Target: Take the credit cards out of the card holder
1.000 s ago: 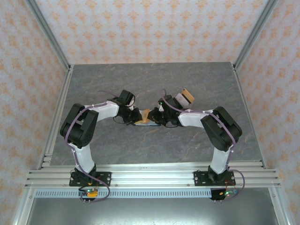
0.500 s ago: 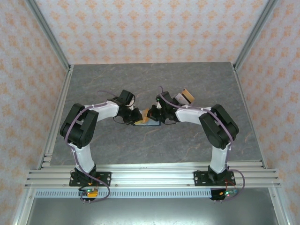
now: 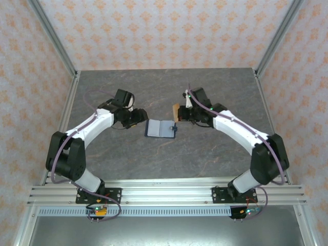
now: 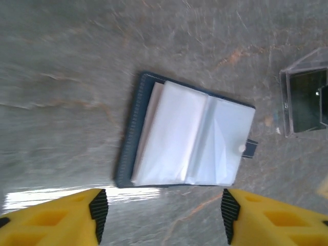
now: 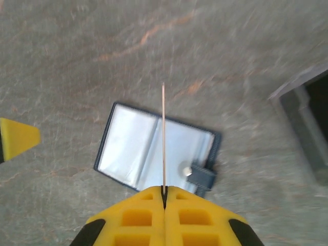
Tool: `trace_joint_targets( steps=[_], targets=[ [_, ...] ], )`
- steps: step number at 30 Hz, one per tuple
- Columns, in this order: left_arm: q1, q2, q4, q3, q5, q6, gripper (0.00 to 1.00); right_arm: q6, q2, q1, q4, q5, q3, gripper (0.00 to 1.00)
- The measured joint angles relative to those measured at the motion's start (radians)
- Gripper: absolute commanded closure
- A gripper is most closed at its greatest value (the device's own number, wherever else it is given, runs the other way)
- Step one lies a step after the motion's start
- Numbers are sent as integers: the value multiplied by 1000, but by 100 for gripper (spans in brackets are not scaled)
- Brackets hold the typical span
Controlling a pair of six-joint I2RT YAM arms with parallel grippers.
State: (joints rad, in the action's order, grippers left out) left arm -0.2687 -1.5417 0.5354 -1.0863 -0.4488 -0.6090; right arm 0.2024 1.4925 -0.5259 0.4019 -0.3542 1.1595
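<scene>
Card holder (image 3: 161, 128) lies open and flat on the grey table (image 3: 215, 154) at mid-frame in the top view, pale pockets up, closure tab (image 5: 201, 176) on its right edge. It sits between the two grippers and touches neither. Left gripper (image 3: 138, 117) is just up-left of it, fingers apart with nothing between them; right gripper (image 3: 179, 115) is just up-right, clamped on an orange-brown card (image 3: 176, 110) held upright, edge-on in its wrist view. Blurry see-through boxy thing (image 4: 306, 97) sits upper right in the left wrist view; can't tell what it is.
</scene>
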Motion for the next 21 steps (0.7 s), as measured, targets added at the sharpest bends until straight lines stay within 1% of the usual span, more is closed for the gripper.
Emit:
trace_joint_targets(
  steps=[5,10,13,17,21],
  targets=[
    [36,61,91,0,122,42,12,-156,-65,94,72,73,69,100],
    [54,102,135,0,196,90,1,-299,-70,175,109,86,88,100],
    [54,132,142,0,219,114,0,-372,-39,228,154,93,127,100],
    [54,161,151,0,230,137,0,-471,43,291,206,93,215,100],
    [54,163,157,0,230,140,0,-569,115,325,264,88,271,100]
  ],
)
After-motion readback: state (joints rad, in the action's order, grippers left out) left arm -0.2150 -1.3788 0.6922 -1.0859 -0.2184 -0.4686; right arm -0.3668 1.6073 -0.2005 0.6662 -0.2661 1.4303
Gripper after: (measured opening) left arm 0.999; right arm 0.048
